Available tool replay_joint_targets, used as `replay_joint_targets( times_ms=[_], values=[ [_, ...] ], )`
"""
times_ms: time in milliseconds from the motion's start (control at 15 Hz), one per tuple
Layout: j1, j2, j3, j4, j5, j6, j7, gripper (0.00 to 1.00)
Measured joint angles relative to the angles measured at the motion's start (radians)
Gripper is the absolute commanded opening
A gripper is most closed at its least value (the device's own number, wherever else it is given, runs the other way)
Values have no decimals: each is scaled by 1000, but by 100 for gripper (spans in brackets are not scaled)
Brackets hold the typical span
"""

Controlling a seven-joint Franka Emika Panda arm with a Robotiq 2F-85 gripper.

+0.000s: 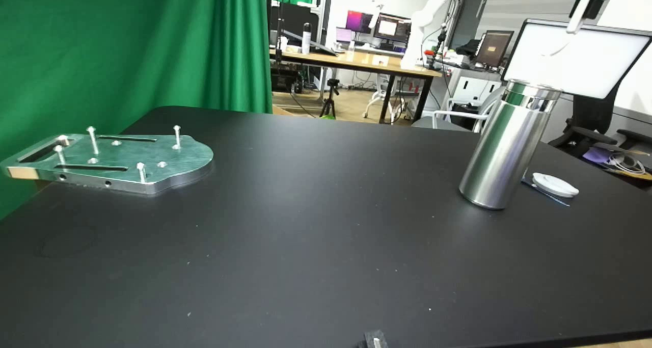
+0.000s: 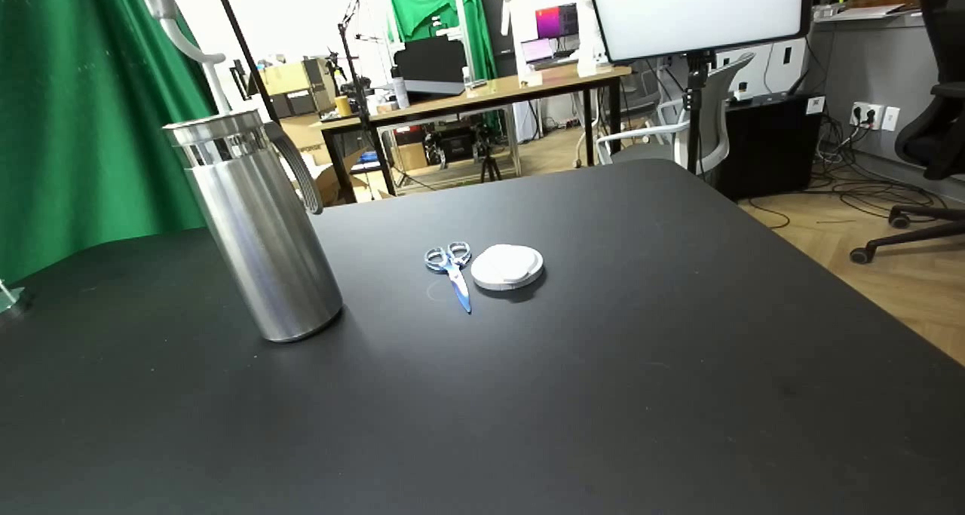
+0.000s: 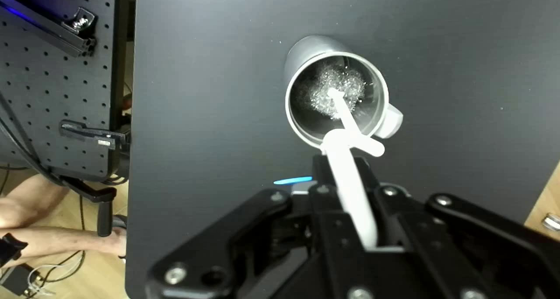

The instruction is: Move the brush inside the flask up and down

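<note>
One brush (image 3: 341,142), head inside the flask (image 1: 507,146), top end clamped in the gripper (image 3: 344,170)! Grasp and entry look done; that leaves up-and-down strokes, how many completed, no telling.

The flask (image 1: 504,149) hides the bristles (image 3: 343,82) of the brush (image 3: 342,159) in both exterior views; in the wrist view they blur into speckles. The jaws are cut off by the top edge in both exterior views and, lower centre in the wrist view, leave only a blue tip of the scissors (image 3: 293,181) uncovered. In an exterior view the left edge leaves one corner of a plate (image 2: 13,298). At the bottom edge in an exterior view, a dark object (image 1: 374,338) is unrecognisable.
</note>
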Motion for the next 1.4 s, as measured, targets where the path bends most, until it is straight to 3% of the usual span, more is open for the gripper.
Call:
replay_joint_targets(
  times_ms=[400,1000,1400],
  values=[
    [1,-37,27,-4,-34,-5,0,4],
    [4,141,30,-13,-104,37,10,4],
    [27,156,30,-13,-133,37,12,4]
  ],
)
